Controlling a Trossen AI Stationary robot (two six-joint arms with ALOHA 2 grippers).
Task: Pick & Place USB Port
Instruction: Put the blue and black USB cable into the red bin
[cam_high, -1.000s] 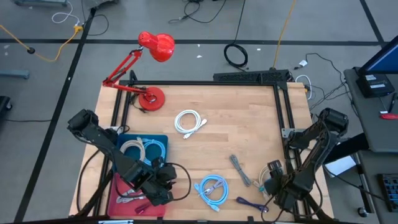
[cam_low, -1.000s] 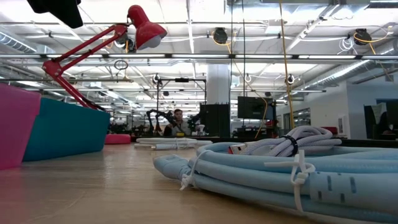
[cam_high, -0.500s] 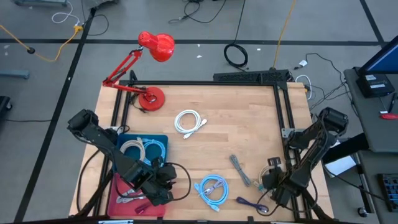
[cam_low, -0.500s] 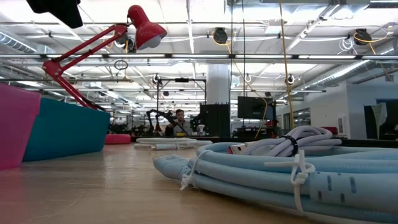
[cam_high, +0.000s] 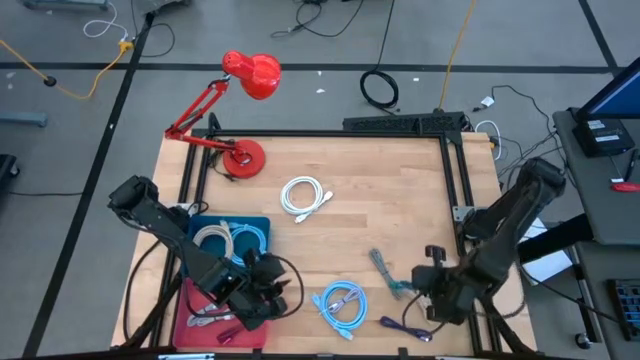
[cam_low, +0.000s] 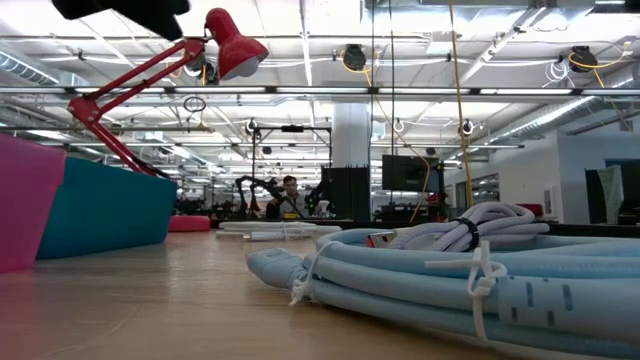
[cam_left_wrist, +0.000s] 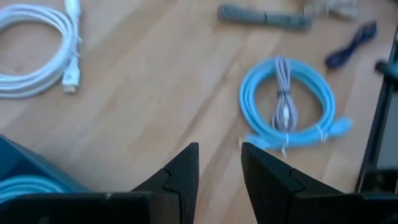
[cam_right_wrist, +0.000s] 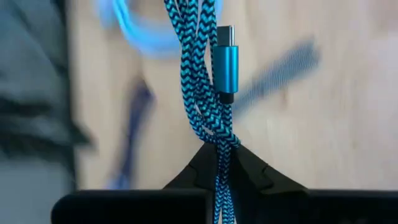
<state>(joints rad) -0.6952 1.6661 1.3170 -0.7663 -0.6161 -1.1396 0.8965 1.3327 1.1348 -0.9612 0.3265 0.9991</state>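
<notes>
No readable writing. My right tool (cam_right_wrist: 219, 155) clamped on teal braided USB cable (cam_right_wrist: 202, 81), lifted over desk (cam_high: 400, 215) near right front corner. My left tool (cam_left_wrist: 219, 163) over bins (cam_high: 262, 228), fingers slightly apart, empty.

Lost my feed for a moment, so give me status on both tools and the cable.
Right tool shut on braided teal USB cable, near table's front right. Left tool empty, fingers parted, over the bins. Light blue cable coil lies between them.
</notes>
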